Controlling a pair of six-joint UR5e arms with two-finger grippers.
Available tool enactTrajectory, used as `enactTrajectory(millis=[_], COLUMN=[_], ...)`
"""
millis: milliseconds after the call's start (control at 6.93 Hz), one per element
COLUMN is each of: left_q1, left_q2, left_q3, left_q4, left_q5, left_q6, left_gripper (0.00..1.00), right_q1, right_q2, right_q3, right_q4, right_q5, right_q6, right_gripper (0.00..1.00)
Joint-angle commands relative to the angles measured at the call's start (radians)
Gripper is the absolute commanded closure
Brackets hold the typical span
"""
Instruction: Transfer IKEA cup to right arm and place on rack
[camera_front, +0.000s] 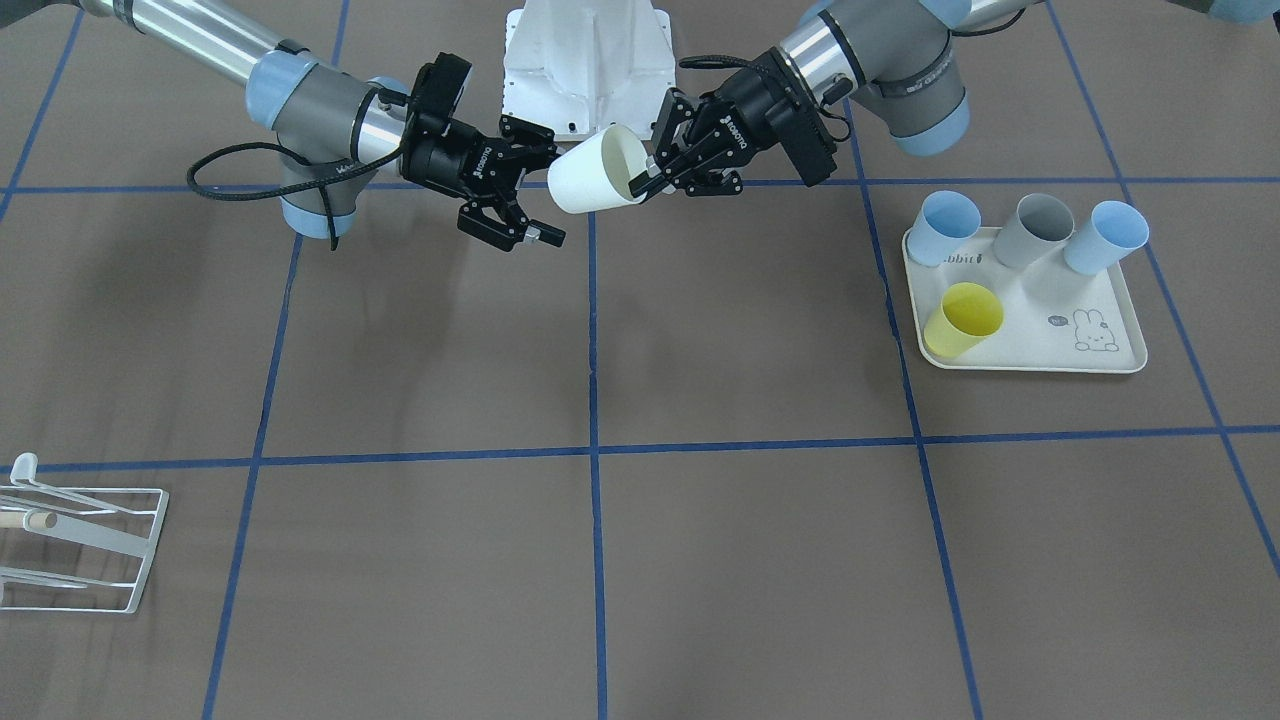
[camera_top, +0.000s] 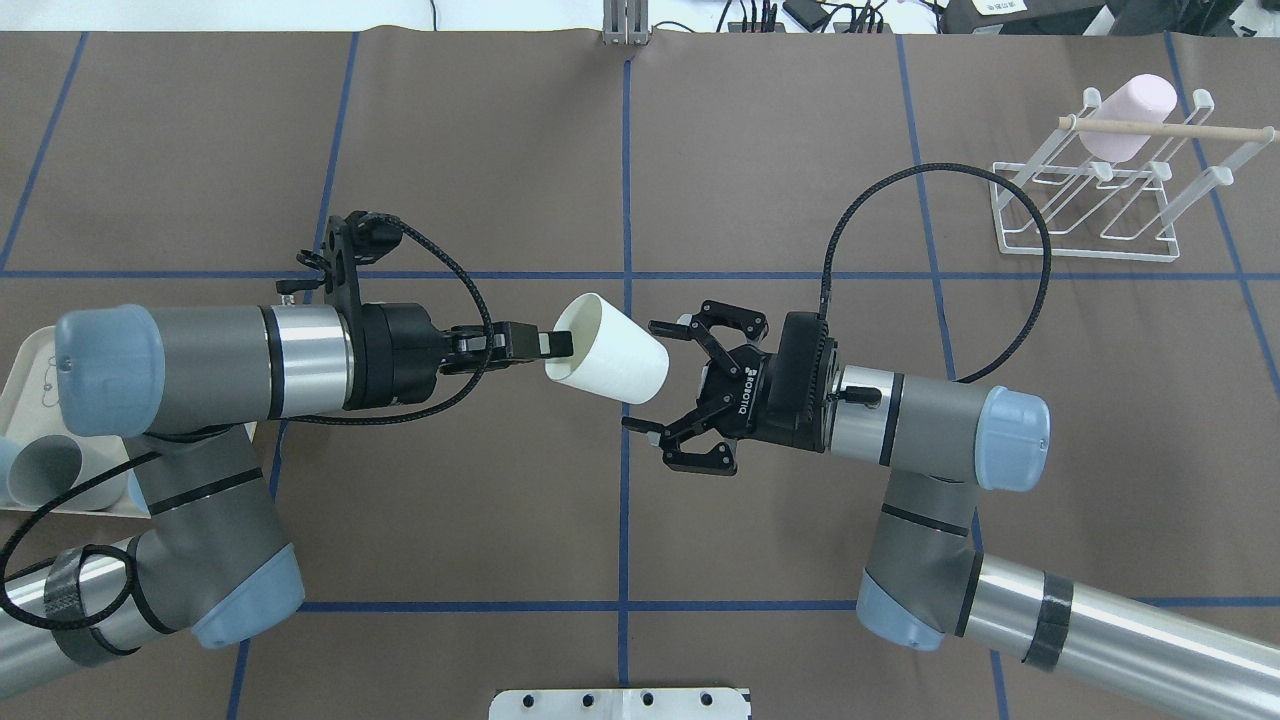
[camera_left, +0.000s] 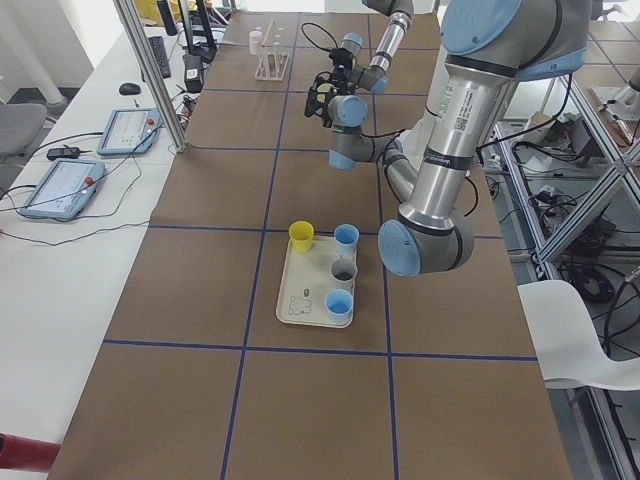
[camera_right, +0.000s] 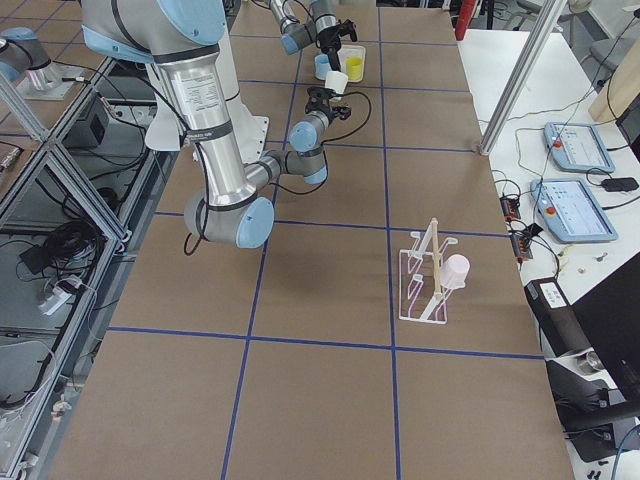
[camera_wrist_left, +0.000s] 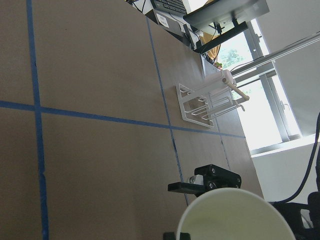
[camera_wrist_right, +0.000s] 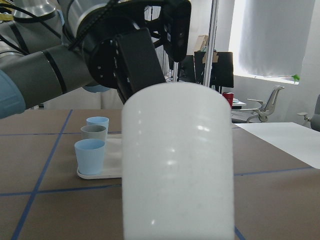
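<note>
Overhead, the white cup (camera_top: 606, 348) hangs on its side above the middle of the counter (camera_top: 500, 150), its rim clenched by the left fingers (camera_top: 553, 344), while the right fingers (camera_top: 672, 325) are spread wide either side of its closed end; the rack (camera_top: 1085, 255) stands far right, well apart. Front-facing, the cup lies between both arms near the robot's base, and a tray (camera_front: 1040, 320) of four cups sits to the right

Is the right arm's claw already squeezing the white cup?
No, the right gripper has its fingers spread wide open at the base of the white cup, and only the left gripper pinches its rim.
</note>
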Motion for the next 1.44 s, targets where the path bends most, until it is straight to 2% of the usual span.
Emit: enactTrajectory(millis=[0,289,1154,1298], left_q1=[0.000,0.000,0.000,0.000], left_q2=[-0.005,-0.005,-0.005,-0.005], left_q3=[0.024,0.035,0.037,0.037], left_q4=[0.000,0.000,0.000,0.000], left_q5=[0.001,0.001,0.002,0.001], left_q6=[0.000,0.000,0.000,0.000], left_gripper=[1.00,1.00,1.00,1.00], right_q1=[-0.001,-0.001,0.001,0.001], right_q2=[0.001,0.003,0.008,0.009], right_q3=[0.001,0.002,0.004,0.004], right_q4=[0.000,0.000,0.000,0.000], right_q5=[0.000,-0.014,-0.020,-0.020], right_q6=[0.000,0.001,0.003,0.005], right_gripper=[0.01,0.02,0.15,0.29])
